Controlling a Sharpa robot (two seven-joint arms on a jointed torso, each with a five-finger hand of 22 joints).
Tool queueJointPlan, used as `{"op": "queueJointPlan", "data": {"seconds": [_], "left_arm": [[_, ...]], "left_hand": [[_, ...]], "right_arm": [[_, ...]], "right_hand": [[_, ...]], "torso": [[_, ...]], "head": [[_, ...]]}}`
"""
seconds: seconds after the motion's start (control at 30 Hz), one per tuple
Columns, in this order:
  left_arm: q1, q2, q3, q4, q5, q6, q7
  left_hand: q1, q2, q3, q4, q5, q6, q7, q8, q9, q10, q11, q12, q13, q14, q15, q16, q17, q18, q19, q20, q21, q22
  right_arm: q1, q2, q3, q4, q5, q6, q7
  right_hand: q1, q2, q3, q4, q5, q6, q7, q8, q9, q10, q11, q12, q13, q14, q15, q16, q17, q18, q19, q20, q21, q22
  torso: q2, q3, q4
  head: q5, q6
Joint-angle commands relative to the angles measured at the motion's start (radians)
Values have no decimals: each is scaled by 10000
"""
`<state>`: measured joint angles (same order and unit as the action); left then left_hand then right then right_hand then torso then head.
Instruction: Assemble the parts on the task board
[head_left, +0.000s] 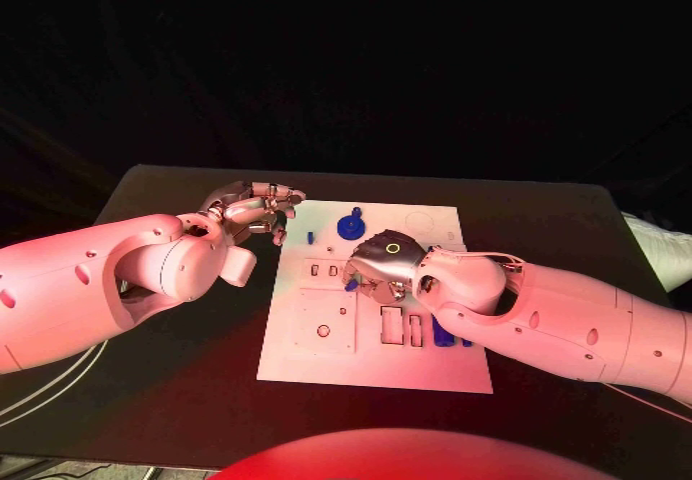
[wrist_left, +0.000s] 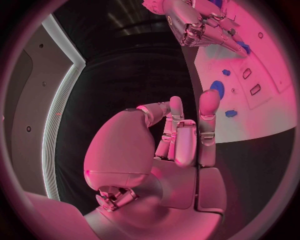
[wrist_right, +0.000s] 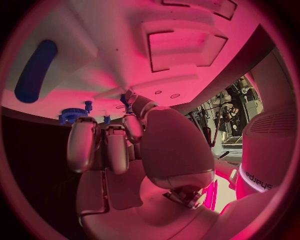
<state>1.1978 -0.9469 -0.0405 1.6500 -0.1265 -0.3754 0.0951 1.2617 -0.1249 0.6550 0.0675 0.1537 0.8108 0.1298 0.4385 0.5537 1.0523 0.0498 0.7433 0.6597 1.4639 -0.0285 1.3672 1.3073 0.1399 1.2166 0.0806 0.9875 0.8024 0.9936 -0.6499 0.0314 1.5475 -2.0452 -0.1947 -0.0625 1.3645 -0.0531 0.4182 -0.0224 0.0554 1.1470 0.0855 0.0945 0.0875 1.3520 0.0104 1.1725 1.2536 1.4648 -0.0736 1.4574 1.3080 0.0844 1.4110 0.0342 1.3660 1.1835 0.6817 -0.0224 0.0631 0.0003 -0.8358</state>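
The white task board (head_left: 325, 345) lies mid-table. My right hand (head_left: 382, 265) hovers well above its middle and pinches a small blue part (head_left: 351, 285) between thumb and a finger; the right wrist view shows that part (wrist_right: 124, 102) at the thumb tip. My left hand (head_left: 254, 212) hangs above the board's far left corner with fingers (wrist_left: 208, 107) apart and nothing in them. A blue gear (head_left: 351, 226) and a thin blue peg (head_left: 309, 238) stand near the board's far edge. More blue parts (head_left: 443, 332) sit at the near right.
The board has rectangular recesses (head_left: 391, 326) and small holes (head_left: 323, 330) in its near half. A long blue cylinder (wrist_right: 35, 70) lies on the board by my right hand. Black table (head_left: 188, 390) surrounds the board on all sides.
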Motion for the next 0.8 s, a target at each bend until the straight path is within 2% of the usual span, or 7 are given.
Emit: {"op": "queueJointPlan", "data": {"seconds": [0.03,0.2,0.33,0.6,0.8], "left_arm": [[3,13,6,7,-72,195,-6],[3,0,6,13,-80,201,-22],[3,-1,6,14,-87,208,-36],[3,-8,6,20,-100,210,-49],[3,-15,6,39,-113,205,-49]], "left_hand": [[111,-2,-1,-85,-43,-28,51,-36,-10,-42,-6,-57,-10,-16,65,-17,186,169,-11,34,-60,0],[111,-2,-1,-85,-43,-28,51,-36,-10,-42,-6,-57,-10,-16,65,-17,186,169,-11,34,-60,0],[111,-2,-1,-85,-43,-28,51,-36,-10,-42,-6,-57,-10,-16,65,-17,186,169,-11,34,-60,0],[111,-2,-1,-85,-43,-28,51,-36,-10,-42,-6,-57,-10,-16,65,-17,186,169,-11,34,-60,0],[127,7,-10,-111,-45,-27,56,-29,-37,-46,-2,-48,-33,-19,67,-23,172,172,-2,36,-79,-15]], "right_arm": [[-21,-35,-2,37,-32,-295,64],[-31,-94,-1,121,29,-544,149],[-35,-120,1,169,55,-686,166],[-36,-206,10,356,8,-741,-32],[-3,-265,43,560,-356,-419,-777]], "right_hand": [[-49,164,75,35,-54,78,-2,41,26,57,-31,22,-24,771,-59,42,1220,-84,15,-49,51,27],[-122,350,136,149,-58,83,-19,47,38,74,-44,25,-27,780,-59,74,1264,-94,33,-56,74,73],[-158,371,138,184,-61,93,-29,56,46,82,-52,30,-24,783,-57,85,1280,-95,36,-57,76,78],[-229,246,62,196,-61,222,-94,148,99,93,-108,24,-28,785,-53,94,1294,-100,48,-55,89,104],[-398,118,-67,293,-60,249,-126,182,124,73,-129,-35,-73,777,-65,68,1267,-102,56,-60,98,124]], "torso": [[0,-1,7],[2,-4,5],[-2,-6,4],[-3,-8,0],[-6,-15,-6]], "head": [[1,-10],[13,-24],[15,-32],[17,-23],[13,-8]]}}
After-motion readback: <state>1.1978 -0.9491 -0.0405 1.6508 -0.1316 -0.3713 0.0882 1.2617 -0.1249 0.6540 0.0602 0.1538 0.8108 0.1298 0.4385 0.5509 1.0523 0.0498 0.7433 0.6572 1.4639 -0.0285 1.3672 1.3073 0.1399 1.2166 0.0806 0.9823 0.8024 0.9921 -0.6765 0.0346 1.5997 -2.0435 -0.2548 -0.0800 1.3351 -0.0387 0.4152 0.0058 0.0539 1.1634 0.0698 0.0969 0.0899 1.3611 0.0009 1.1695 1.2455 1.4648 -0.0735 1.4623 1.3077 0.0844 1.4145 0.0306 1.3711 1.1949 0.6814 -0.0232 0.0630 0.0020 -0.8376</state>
